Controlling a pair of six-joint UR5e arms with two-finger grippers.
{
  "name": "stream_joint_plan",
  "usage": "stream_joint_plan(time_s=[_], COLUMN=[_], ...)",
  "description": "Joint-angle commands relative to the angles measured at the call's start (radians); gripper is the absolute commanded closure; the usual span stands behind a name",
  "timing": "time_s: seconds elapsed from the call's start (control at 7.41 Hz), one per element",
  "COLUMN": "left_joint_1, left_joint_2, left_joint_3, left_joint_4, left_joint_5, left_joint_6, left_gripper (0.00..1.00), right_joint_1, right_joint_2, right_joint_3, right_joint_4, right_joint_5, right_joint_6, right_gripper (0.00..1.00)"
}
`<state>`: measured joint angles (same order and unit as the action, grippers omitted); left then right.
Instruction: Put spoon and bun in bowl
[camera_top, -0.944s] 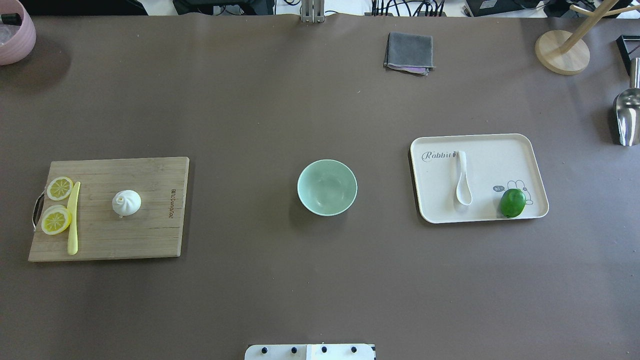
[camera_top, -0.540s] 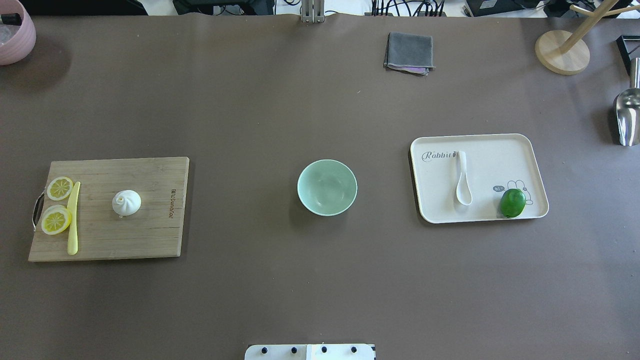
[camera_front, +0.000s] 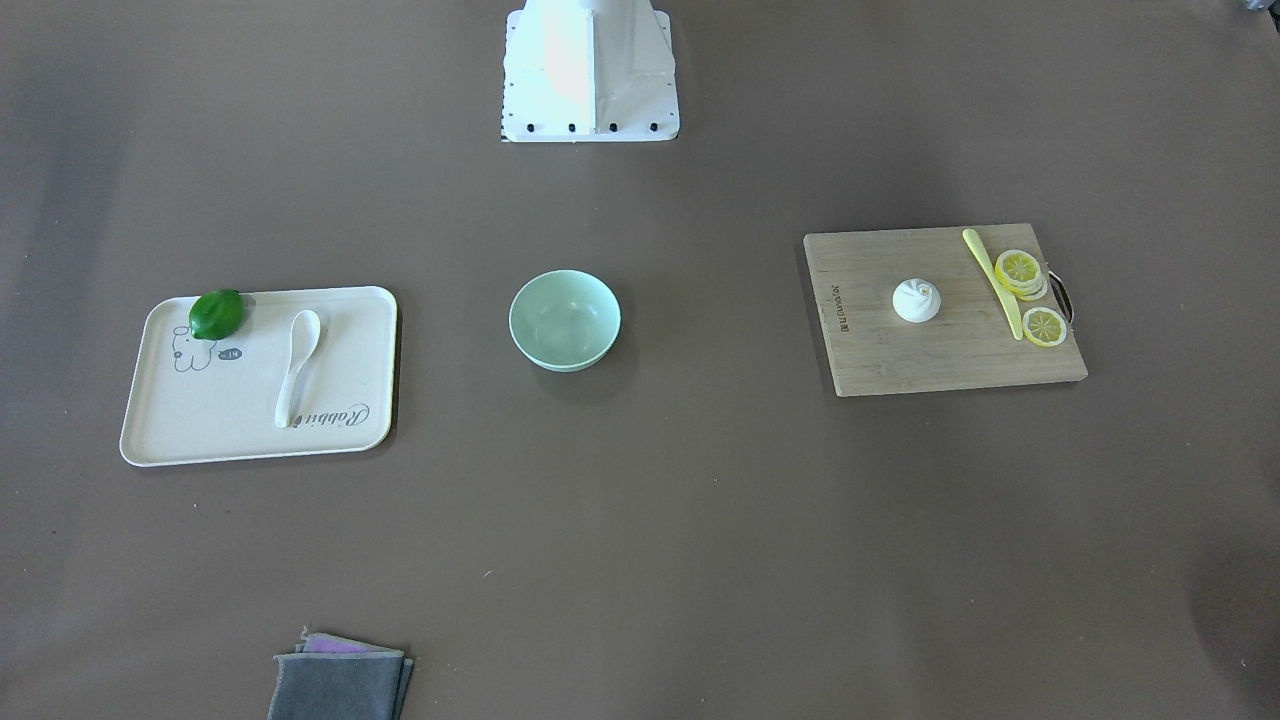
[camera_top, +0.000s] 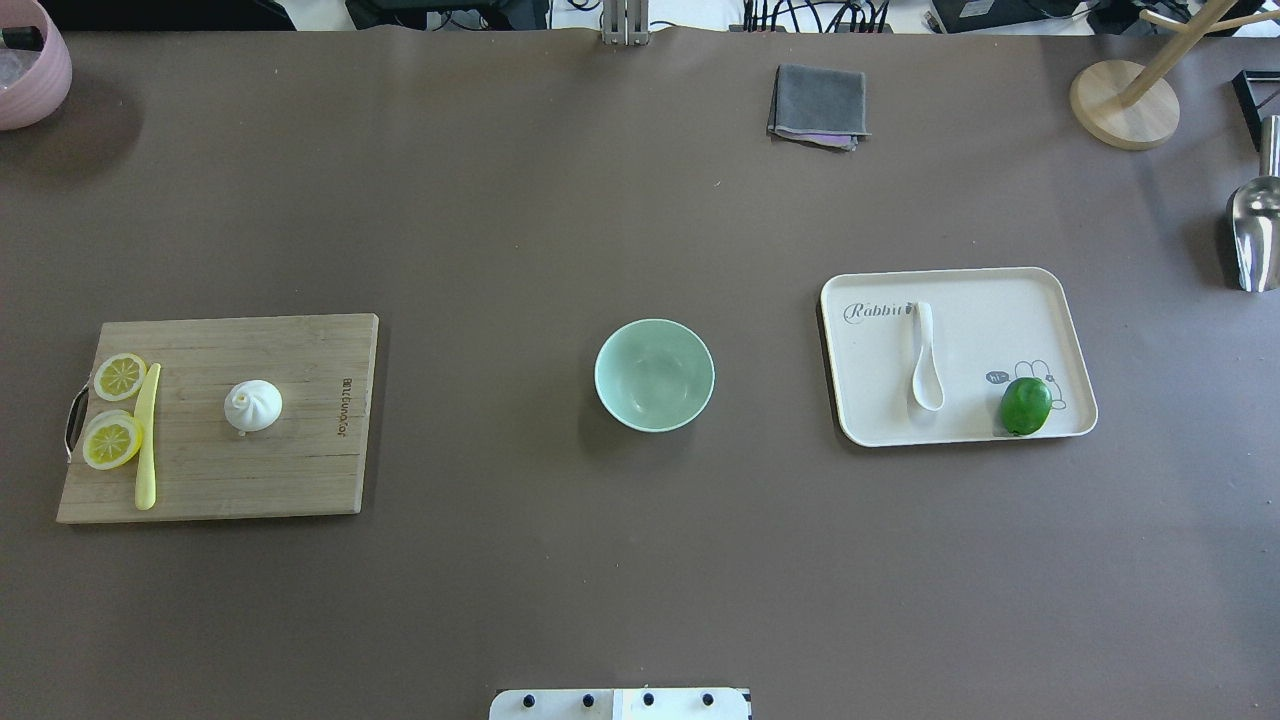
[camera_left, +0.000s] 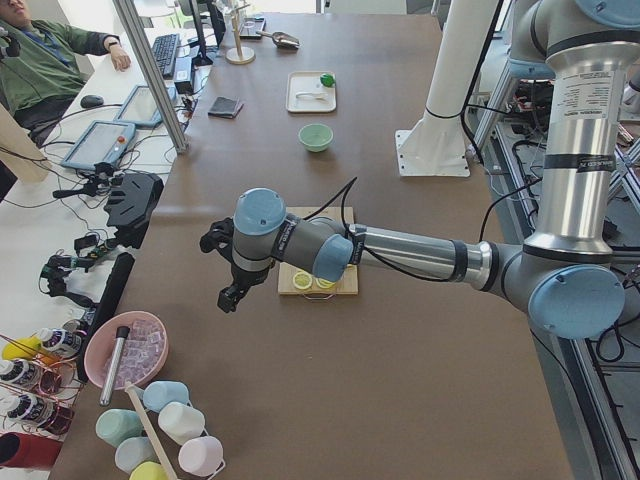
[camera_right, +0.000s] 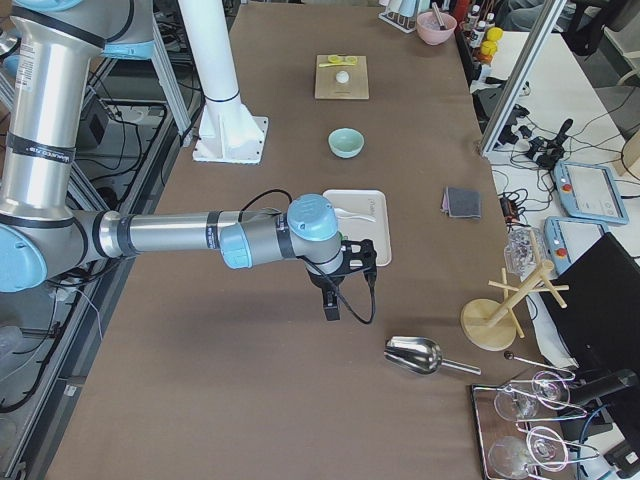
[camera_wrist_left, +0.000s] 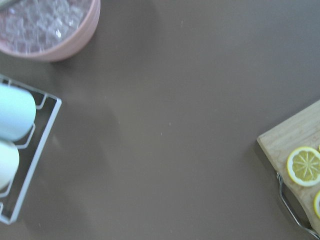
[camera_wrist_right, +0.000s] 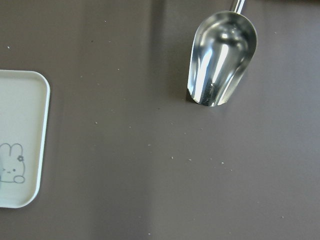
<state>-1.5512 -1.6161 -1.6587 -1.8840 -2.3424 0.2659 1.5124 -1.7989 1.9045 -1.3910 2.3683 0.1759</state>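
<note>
The white spoon (camera_top: 926, 360) lies on the cream tray (camera_top: 1000, 300) at the right, scoop toward me. The white pleated bun (camera_top: 252, 405) sits on the wooden cutting board (camera_top: 300, 450) at the left. The mint-green bowl (camera_top: 654, 374) stands empty at the table's middle. Neither gripper shows in the overhead or front views. The left gripper (camera_left: 228, 298) hangs over bare table beyond the board's left end. The right gripper (camera_right: 331, 308) hangs beyond the tray's right end. I cannot tell whether either is open or shut.
Lemon slices (camera_top: 112, 440) and a yellow knife (camera_top: 147, 435) lie on the board. A green lime (camera_top: 1025, 405) sits on the tray. A metal scoop (camera_wrist_right: 220, 60), a wooden stand (camera_top: 1125, 100), a grey cloth (camera_top: 818, 105) and a pink bowl (camera_wrist_left: 45, 25) ring the table.
</note>
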Motion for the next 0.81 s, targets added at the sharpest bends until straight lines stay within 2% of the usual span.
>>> stream_joint_plan(time_s=[0.0, 0.13, 0.27, 0.4, 0.67], left_joint_1=[0.017, 0.034, 0.084, 0.101, 0.105], left_joint_2=[-0.034, -0.033, -0.021, -0.019, -0.018], left_joint_3=[0.043, 0.045, 0.051, 0.065, 0.065], left_joint_4=[-0.102, -0.147, -0.212, -0.219, -0.221], left_joint_5=[-0.093, -0.101, -0.095, -0.094, -0.098], left_joint_6=[-0.115, -0.125, -0.135, -0.134, -0.134], left_gripper=[0.02, 0.02, 0.02, 0.02, 0.02], right_joint_1=[-0.128, -0.209, -0.307, -0.411, -0.612], right_joint_2=[0.073, 0.096, 0.113, 0.134, 0.224], right_joint_3=[-0.001, -0.001, -0.002, -0.011, -0.034], right_joint_4=[0.045, 0.106, 0.165, 0.211, 0.213], right_joint_5=[0.008, -0.032, -0.119, -0.217, -0.395], right_joint_6=[0.249, 0.415, 0.568, 0.680, 0.878], right_gripper=[0.00, 0.00, 0.00, 0.00, 0.00])
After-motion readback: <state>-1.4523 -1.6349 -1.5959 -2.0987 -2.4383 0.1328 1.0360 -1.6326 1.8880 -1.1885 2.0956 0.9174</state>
